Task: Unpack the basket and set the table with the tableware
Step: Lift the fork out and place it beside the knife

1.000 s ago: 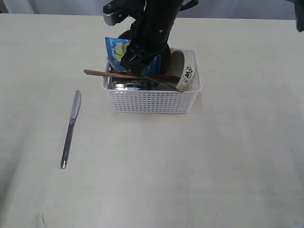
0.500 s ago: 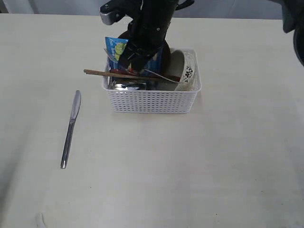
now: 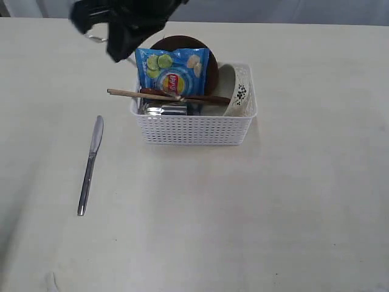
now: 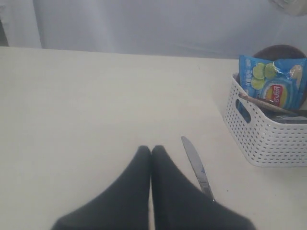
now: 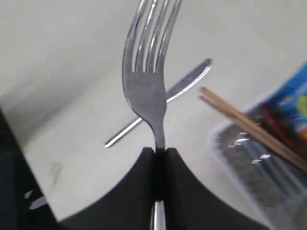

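Observation:
The white basket stands mid-table and holds a dark round plate, a cream bowl, brown chopsticks, a reddish wooden spoon and a steel cup. My right gripper is shut on the handle of a steel fork, held in the air beyond the basket's far left corner. A steel knife lies on the table left of the basket. My left gripper is shut and empty, held well above the table.
A blue chip bag stands upright in the basket in front of the plate. My right arm hangs over the table's far left part. The chopsticks stick out past the basket's left rim.
My right gripper closed on the fork inside the basket, lifted it out and swung left and back. The chip bag, earlier hidden by the arm, now shows fully.

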